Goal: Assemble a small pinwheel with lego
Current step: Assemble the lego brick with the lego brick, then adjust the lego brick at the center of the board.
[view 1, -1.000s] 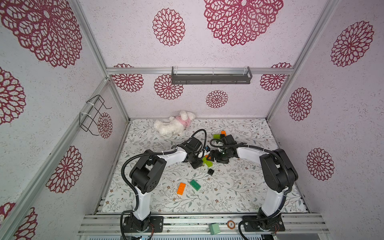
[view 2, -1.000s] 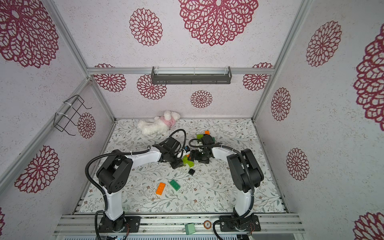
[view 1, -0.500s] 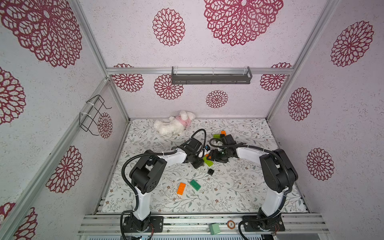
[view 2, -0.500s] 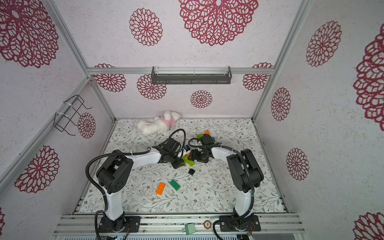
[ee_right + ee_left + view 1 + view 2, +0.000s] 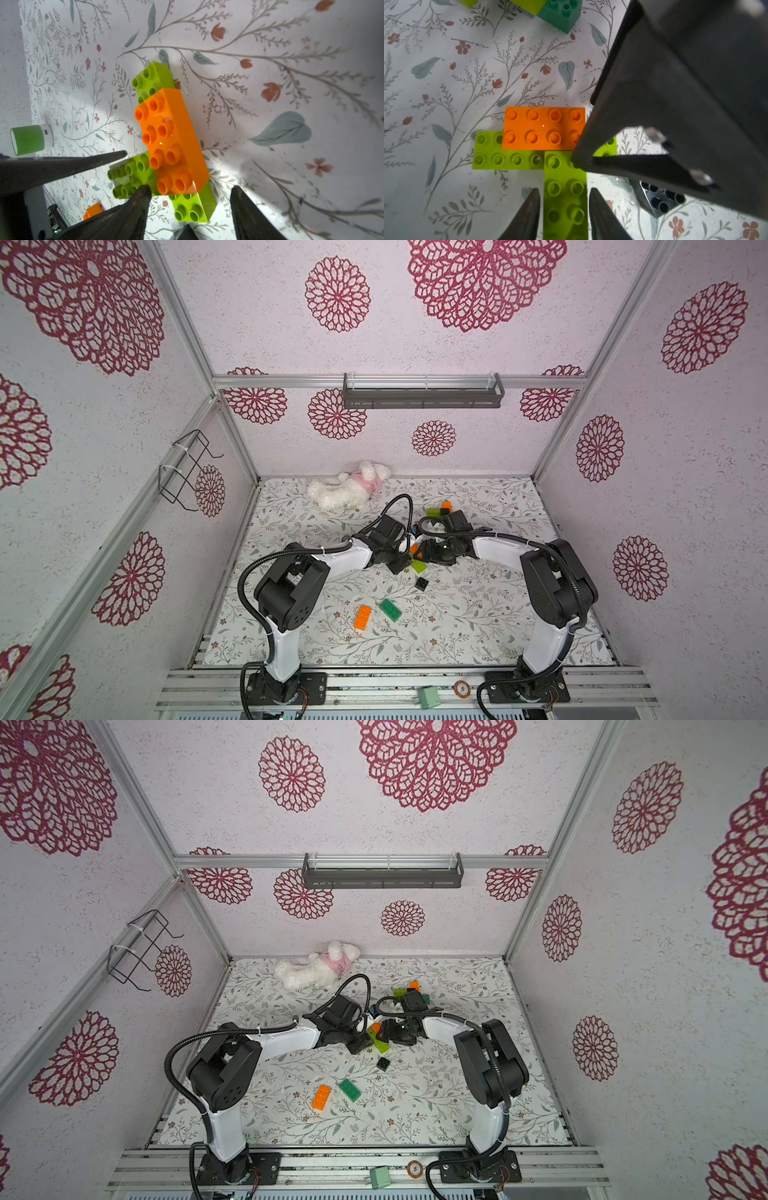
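Since a second ago the right gripper (image 5: 190, 187) has stayed in place close to the left gripper (image 5: 564, 189). Its jaws stand spread around one end of the lego cluster, with one finger clear of the plastic. The left jaws closely straddle a lime green brick (image 5: 564, 187); whether they pinch it cannot be told. That brick meets, at a right angle, the long side of a glossy orange brick (image 5: 544, 127) with eight hollow round studs. Lower lime pieces (image 5: 500, 153) jut out beneath it. All sit mid-way across the floral-printed mat (image 5: 478, 614). Nearer the front lie a square black brick (image 5: 422, 583), a dark green brick (image 5: 390, 610) and a loose orange one (image 5: 363, 617). A round disc (image 5: 462, 688) on the front rail reads "5".
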Tool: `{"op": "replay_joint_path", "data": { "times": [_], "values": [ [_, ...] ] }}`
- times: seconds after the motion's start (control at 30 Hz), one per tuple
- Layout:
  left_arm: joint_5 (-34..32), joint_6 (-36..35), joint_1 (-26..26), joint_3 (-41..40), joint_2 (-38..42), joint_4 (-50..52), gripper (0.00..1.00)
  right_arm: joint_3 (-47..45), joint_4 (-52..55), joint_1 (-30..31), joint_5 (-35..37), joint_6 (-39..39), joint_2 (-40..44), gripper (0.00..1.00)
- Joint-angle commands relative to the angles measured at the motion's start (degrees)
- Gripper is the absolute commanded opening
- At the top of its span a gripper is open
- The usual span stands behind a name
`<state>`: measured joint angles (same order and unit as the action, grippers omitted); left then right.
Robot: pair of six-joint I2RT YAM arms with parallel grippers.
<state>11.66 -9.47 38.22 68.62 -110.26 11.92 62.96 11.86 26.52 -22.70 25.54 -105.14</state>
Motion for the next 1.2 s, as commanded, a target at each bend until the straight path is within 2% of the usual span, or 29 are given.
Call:
{"op": "replay_joint_path", "data": {
  "times": [0.0, 0.2, 0.4, 0.5, 0.57, 0.67, 0.73, 0.83, 0.87, 0.9, 1.0, 1.17],
  "values": [
    [0.0, 1.3, -0.5, -1.4, 2.5, -3.1, 0.42, -3.1, 6.7, 0.4, 7.2, -0.2, -2.0, 0.63],
    [4.3, 6.7, -3.8, -6.3, 8.6, -10.5, 0.43, -3.2, 6.2, 0.4, 6.8, 0.1, -1.9, 0.63],
    [6.6, 14.9, -8.1, -11.9, 21.2, -18.6, 0.44, -3.2, 6.2, 0.4, 7.9, 0.9, -1.8, 0.63],
    [2.9, 17.4, -8.7, -14.9, 29.3, -19.5, 0.44, -3.4, 5.8, 0.4, 8.1, 1.7, -1.6, 0.63],
    [-2.4, 19.3, -8.8, -15.9, 34.0, -17.2, 0.46, -3.3, 5.9, 0.4, 8.6, 2.0, -1.5, 0.63],
    [-6.8, 26.2, -11.3, -15.1, 38.8, -9.8, 0.54, -2.6, 5.5, 0.5, 8.8, 2.7, -1.0, 0.64],
    [-4.6, 30.9, -13.6, -15.3, 41.6, -6.9, 0.62, -2.1, 4.9, 0.7, 8.0, 3.1, -0.5, 0.65],
    [-3.5, 36.2, -16.4, -16.6, 46.8, -4.8, 0.65, -0.4, 4.8, 1.3, 6.3, 3.1, -0.5, 0.68],
    [-3.8, 37.9, -17.3, -17.4, 48.8, -4.9, 0.74, 0.1, 4.7, 1.6, 5.7, 3.1, -0.4, 0.70],
    [-4.4, 39.4, -18.1, -18.2, 50.9, -5.1, 0.99, 0.5, 4.5, 1.8, 5.1, 3.1, -0.3, 0.72],
    [-8.9, 42.2, -18.9, -20.2, 55.8, -5.1, 0.97, 1.1, 2.4, 2.2, 2.2, 3.8, 0.8, 0.76],
    [-16.3, 43.7, -19.7, -21.0, 59.9, 1.2, 0.97, 3.1, -0.2, 2.6, -0.2, 5.4, 2.5, 0.84]
  ]
}}
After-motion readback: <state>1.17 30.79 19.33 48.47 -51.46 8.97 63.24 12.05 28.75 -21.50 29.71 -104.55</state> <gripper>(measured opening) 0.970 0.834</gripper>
